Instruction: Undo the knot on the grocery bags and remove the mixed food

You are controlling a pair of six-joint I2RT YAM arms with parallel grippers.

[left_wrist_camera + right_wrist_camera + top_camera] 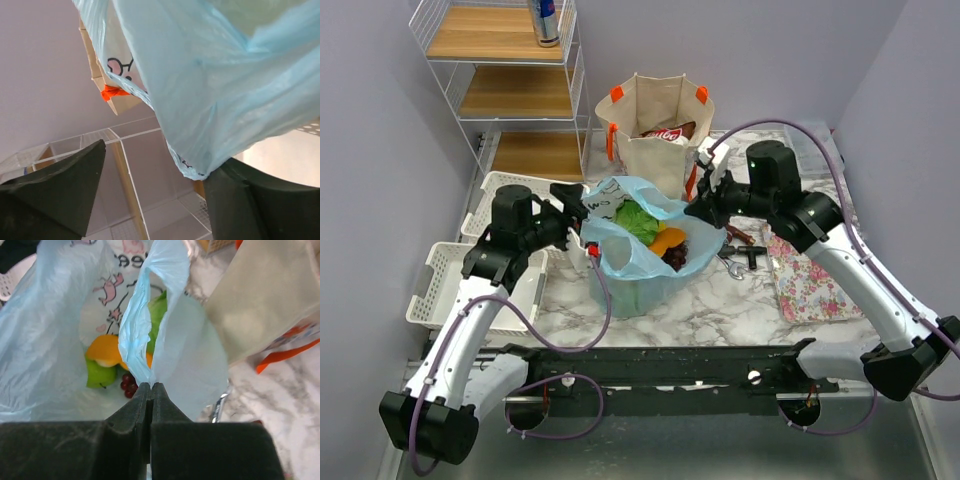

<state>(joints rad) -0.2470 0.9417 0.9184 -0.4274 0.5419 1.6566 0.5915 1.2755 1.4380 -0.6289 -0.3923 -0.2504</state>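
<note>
Right gripper (151, 386): jaws pinched tight on a fold of the blue plastic bag (620, 262) rim
Left gripper (162, 154): jaws apart, bag edge hanging between them
Bag: mouth open, on the marble table (720, 310) in front of the canvas tote (655, 150)
Inside: lettuce (638, 220), orange fruit (670, 240), grapes (675, 258)

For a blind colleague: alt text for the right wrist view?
The right gripper is shut on a fold of the light-blue plastic bag. Inside lie an orange fruit, a green fruit and dark grapes; a beige canvas tote stands alongside.
</note>
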